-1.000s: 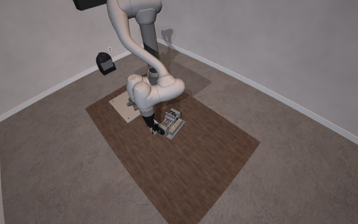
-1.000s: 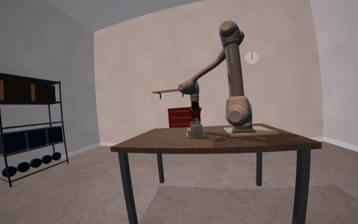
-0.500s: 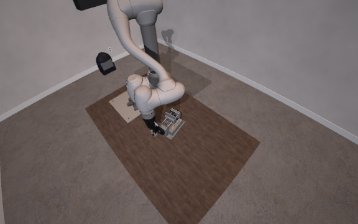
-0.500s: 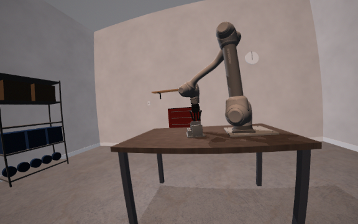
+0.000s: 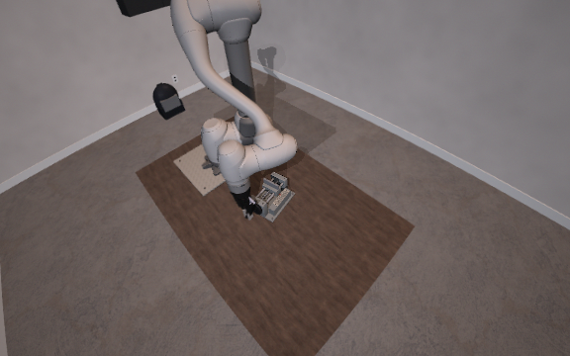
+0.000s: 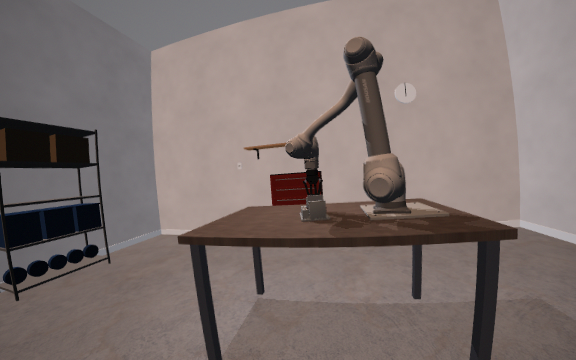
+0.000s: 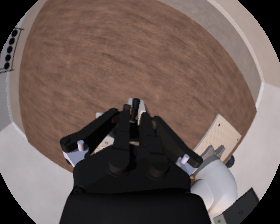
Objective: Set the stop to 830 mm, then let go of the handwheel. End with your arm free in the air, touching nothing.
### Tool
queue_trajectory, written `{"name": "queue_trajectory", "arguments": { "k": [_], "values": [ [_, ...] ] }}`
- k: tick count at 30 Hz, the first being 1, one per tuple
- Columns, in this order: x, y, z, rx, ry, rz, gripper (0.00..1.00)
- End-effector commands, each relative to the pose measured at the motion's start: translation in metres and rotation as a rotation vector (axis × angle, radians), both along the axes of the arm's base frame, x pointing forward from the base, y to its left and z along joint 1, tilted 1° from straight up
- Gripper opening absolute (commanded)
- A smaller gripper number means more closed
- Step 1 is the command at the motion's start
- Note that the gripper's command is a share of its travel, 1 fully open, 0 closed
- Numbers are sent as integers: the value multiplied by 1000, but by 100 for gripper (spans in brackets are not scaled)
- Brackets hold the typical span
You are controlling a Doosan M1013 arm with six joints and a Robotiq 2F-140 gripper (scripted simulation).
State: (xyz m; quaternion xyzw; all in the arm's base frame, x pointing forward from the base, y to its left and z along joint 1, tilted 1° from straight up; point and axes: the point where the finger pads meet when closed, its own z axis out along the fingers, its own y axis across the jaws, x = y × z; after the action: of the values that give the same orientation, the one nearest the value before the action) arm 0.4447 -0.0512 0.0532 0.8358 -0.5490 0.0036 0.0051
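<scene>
The stop fixture point(image 5: 275, 196) is a small grey block with rails, standing on the wooden table near the arm's base plate; it also shows in the exterior view point(image 6: 313, 208). Its handwheel is at the end facing my gripper and is mostly hidden by the fingers. My gripper point(image 5: 251, 210) points down at that end and is shut on the handwheel. In the wrist view the black fingers are pressed close together around a small black part. The scale reading is too small to tell.
The arm's beige base plate point(image 5: 198, 169) lies on the table behind the fixture. A red cabinet point(image 6: 290, 188) stands by the far wall, and a black shelf rack point(image 6: 38, 200) stands at the left of the room.
</scene>
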Motion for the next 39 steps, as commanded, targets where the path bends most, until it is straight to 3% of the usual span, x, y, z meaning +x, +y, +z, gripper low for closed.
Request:
{"name": "queue_trajectory", "arguments": {
  "k": [1, 10, 18, 39],
  "values": [
    [4, 2, -2, 1, -1, -1, 4],
    [18, 8, -1, 1, -1, -1, 4],
    [34, 15, 12, 1, -1, -1, 4],
    [30, 14, 45, 1, -1, -1, 4]
  ]
}}
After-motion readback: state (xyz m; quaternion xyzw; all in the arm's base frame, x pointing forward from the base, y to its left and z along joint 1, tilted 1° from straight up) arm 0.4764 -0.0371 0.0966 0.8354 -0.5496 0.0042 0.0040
